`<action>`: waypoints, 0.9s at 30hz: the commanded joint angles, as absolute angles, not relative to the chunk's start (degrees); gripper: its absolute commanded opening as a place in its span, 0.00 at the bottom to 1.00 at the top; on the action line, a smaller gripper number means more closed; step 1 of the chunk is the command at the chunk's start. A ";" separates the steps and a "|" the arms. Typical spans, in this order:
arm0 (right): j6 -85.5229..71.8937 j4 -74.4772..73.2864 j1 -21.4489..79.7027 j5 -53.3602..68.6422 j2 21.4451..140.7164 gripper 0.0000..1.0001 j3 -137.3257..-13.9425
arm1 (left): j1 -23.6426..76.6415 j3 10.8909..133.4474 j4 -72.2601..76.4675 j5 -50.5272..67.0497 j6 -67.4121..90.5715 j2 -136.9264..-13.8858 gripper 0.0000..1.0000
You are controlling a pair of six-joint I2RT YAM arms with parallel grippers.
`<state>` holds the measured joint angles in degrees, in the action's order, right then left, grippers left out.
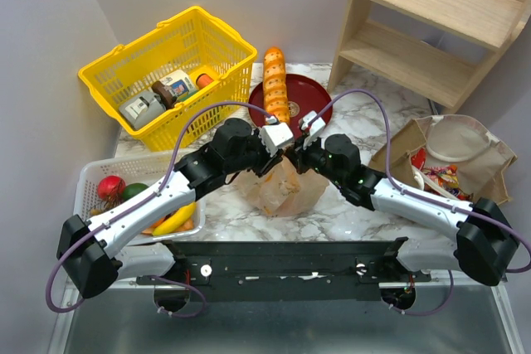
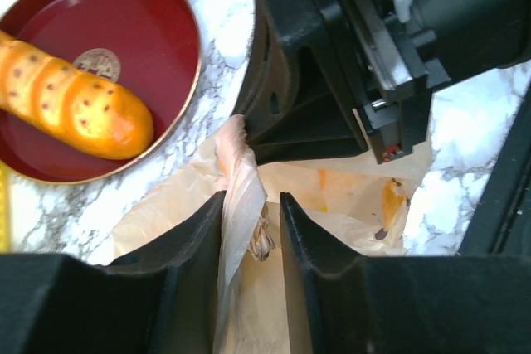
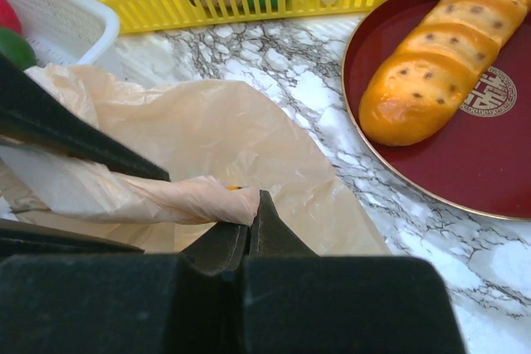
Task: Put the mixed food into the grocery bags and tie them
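Note:
The tan plastic bag (image 1: 282,190) lies bunched on the marble between both grippers. My left gripper (image 2: 253,201) is open; a twisted strip of the bag (image 2: 241,213) runs between its fingers, resting against the left one, with a small knot (image 2: 264,242) just below. My right gripper (image 3: 253,205) is shut on a twisted handle of the plastic bag (image 3: 166,196). The brown paper bag (image 1: 494,163) stands open at the right with bright packets (image 1: 444,178) inside. A banana (image 1: 176,220), a red fruit (image 1: 110,187) and a green fruit (image 1: 134,191) lie in the white tray (image 1: 91,173).
A red plate (image 1: 311,93) holding the long orange loaf (image 1: 276,84) sits just behind the grippers. The yellow basket (image 1: 220,47) with bottles and jars stands at the back left. A wooden shelf (image 1: 431,22) fills the back right.

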<state>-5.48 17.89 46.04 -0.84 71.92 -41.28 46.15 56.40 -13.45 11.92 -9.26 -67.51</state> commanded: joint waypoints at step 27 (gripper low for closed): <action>-2.11 16.17 47.46 3.43 66.89 0.01 -40.78 | 47.55 59.41 -6.59 0.97 -11.07 -72.42 0.00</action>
